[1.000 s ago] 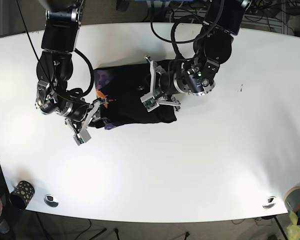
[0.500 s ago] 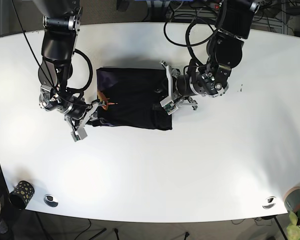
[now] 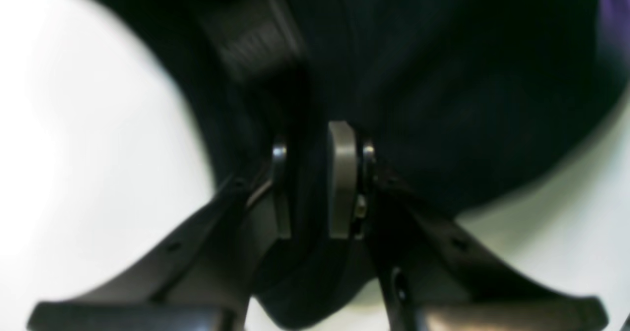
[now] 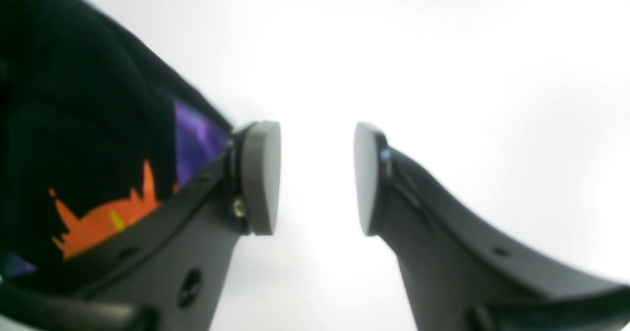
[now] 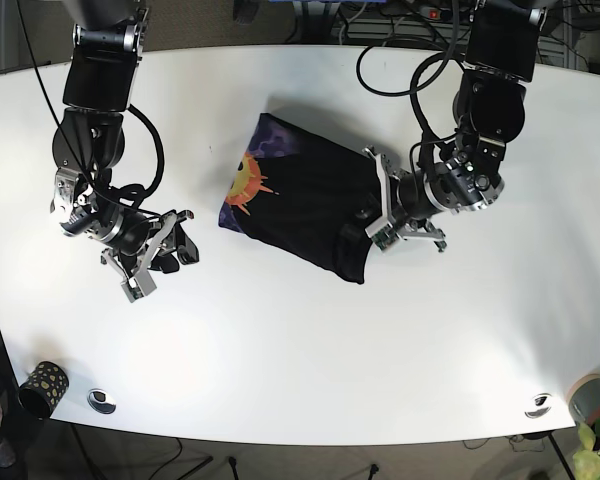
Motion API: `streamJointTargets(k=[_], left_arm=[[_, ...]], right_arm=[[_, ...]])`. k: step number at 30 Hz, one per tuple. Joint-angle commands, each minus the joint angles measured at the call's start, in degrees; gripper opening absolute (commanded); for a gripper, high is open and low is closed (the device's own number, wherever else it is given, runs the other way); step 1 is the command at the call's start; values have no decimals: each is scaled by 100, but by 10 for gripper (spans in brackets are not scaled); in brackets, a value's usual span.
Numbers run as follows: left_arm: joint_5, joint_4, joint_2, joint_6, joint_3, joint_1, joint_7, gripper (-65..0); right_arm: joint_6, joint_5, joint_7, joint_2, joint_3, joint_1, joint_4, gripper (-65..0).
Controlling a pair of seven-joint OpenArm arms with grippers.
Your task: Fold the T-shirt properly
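— White tabletop [image 5: 310,350] all round, mostly bare. What are the hands doing?

— My left gripper [image 3: 317,183] is pinched on the black T-shirt [image 5: 300,205], at the folded bundle's edge nearest that arm. My right gripper [image 4: 317,178] stands parted, holding nothing, just off the shirt's orange-and-purple print [image 4: 103,218].

— And the shirt itself?

— Folded into a skewed block around the table's middle, between both arms, print showing at the end toward the right arm.

— Risks?

— I'd judge that dragging one-handed could twist or unfold the block, since only one edge is clamped.

— Room?

— Plenty of bare white on every side of the shirt; table edges and a patterned cup [image 5: 42,385] sit well apart.
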Motion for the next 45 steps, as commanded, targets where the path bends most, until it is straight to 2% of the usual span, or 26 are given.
streamJointTargets(k=[1,4,8,15,22,26,29,35,38,40,42,45], left_arm=[[-113,435,54,-2,-115,-98,89,-556],[-113,619,115,-2,-167,-89,176,-556],[-105,698,203,7,-176,-54,176,-556],[-70,690,326,42,-176,104,176,-556],[-70,681,414,42,-457,148,176,-556],[-70,725,414,77,-493,157,203,-554],[-87,821,485,420,-501,157,387,-522],[-87,901,590,1194,-475,341,387,-343],[-70,901,819,1607,-466,359,308,-312],[-70,883,889,1792,-466,359,273,-311],[-70,874,933,1906,-457,368,273,-312],[-70,874,942,1906,-378,368,273,-312]], right_arm=[[38,66,51,67,-1,65,357,-425],[38,31,51,67,-10,91,330,-425],[38,-479,77,15,-335,223,163,-425],[38,-1077,385,-328,-880,179,93,-425],[38,-1209,411,-407,-1188,-208,181,-426],[38,-1200,376,-407,-1196,-638,709,-426],[38,-1191,227,-442,-1214,-1069,1280,-426],[38,-1191,-327,-829,-1223,-1535,1957,-426],[38,-1191,-450,-1023,-1662,-1667,2115,-426],[38,-1191,-477,-1023,-2023,-1702,2185,-426],[38,-1191,-477,-1067,-2454,-1816,2265,-426],[38,-1191,-477,-1181,-2753,-1860,2344,-426]])
